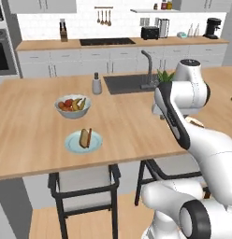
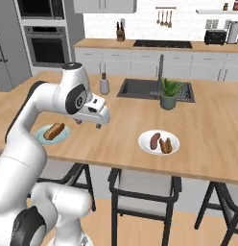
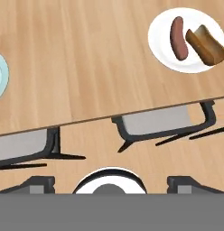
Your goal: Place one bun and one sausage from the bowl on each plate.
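Left base view, left of centre: teal plate [image 1: 83, 142] on the counter [image 1: 33, 116], carrying a bun [image 1: 83, 138] and a sausage [image 1: 89, 137] side by side, touching. Fruit bowl [image 1: 72, 106] just above it in frame; shaker [image 1: 96, 83] higher up, beside the sink [image 1: 129, 83]. Right half of this frame taken by the arm [image 1: 183, 121]; a sliver of a bun-coloured item visible at the arm's right edge, not identifiable.

Right base view, centre right: white plate [image 2: 159, 142] near the counter's front edge, carrying a reddish-brown sausage [image 2: 154, 140] on the left and a second bun [image 2: 165, 145] on the right, close together. Potted plant [image 2: 169, 93] above it in frame, next to the sink. Teal plate at mid left, partly behind the arm, with the bun visible and the sausage not distinguishable. Hand [image 2: 89, 123] at centre left, well above the counter between the two plates, well apart from the white plate.

Hand view, upper right: white plate with reddish-brown sausage and bun, seen from above. Rim of the teal plate at the left edge. Counter edge crossing mid frame, with stool seats [image 3: 154, 121] below it. Dark fingertips [image 3: 39, 184] at the lower left and lower right, spread wide, nothing between them.
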